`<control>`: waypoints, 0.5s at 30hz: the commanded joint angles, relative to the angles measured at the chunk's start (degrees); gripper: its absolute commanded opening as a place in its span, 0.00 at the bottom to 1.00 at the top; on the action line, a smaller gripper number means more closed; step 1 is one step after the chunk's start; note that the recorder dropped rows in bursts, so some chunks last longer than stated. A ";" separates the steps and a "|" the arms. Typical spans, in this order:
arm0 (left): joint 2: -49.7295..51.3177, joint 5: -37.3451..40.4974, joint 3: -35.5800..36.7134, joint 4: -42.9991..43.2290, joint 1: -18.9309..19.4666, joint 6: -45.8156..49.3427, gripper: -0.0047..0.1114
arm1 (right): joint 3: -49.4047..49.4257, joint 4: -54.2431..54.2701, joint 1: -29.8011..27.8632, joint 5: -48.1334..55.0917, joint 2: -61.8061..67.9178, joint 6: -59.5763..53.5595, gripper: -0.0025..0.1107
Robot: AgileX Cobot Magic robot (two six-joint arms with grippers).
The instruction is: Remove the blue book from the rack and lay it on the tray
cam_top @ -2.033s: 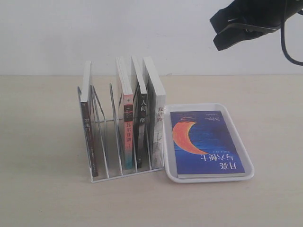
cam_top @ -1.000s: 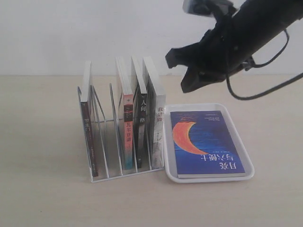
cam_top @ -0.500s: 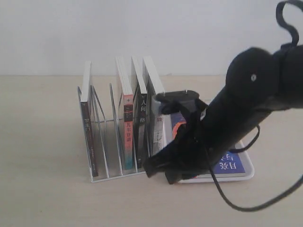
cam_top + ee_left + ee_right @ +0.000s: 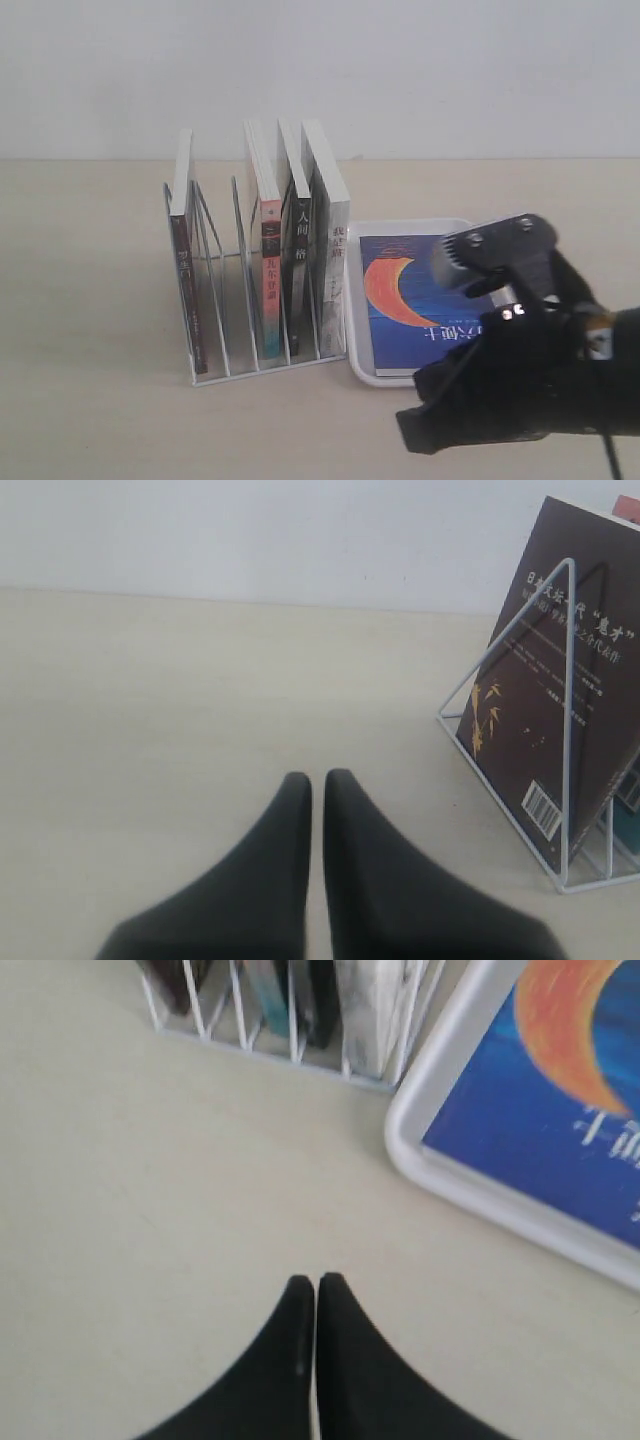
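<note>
The blue book [image 4: 410, 280] with its orange crescent lies flat on the white tray [image 4: 351, 300], right of the rack [image 4: 215, 300]. My right gripper [image 4: 408, 436] is shut and empty, low over the table in front of the tray; its arm hides the tray's front right corner. The right wrist view shows this gripper [image 4: 316, 1280] over bare table, with the blue book [image 4: 560, 1130], the tray [image 4: 412, 1085] and the rack [image 4: 300, 1045] beyond it. My left gripper [image 4: 312, 777] is shut and empty, left of the rack [image 4: 566, 730]; the exterior view does not show it.
The rack holds a dark-spined book [image 4: 185, 270] in its left slot, then a red-and-teal-spined book [image 4: 268, 270], a black-spined book [image 4: 300, 255] and a pale one [image 4: 336, 270]. The dark book's back cover [image 4: 520, 710] faces my left gripper. A white wall stands behind the table.
My right arm has swung down from high above the tray, across it, to low in front of it. The blue book stays flat on the tray.
</note>
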 commanded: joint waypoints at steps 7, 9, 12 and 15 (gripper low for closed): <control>-0.17 -0.37 0.16 -0.01 0.16 -0.43 0.08 | 16.04 0.20 -11.58 -13.75 -28.38 0.61 0.02; -0.17 -0.37 0.16 -0.01 0.16 -0.43 0.08 | 17.53 0.49 -16.25 -13.75 -34.08 0.89 0.02; -0.17 -0.37 0.16 -0.01 0.16 -0.43 0.08 | 19.64 0.60 -22.72 -13.61 -42.23 3.84 0.02; -0.17 -0.37 0.16 -0.01 0.16 -0.43 0.08 | 21.18 0.60 -27.56 -12.36 -48.35 4.65 0.02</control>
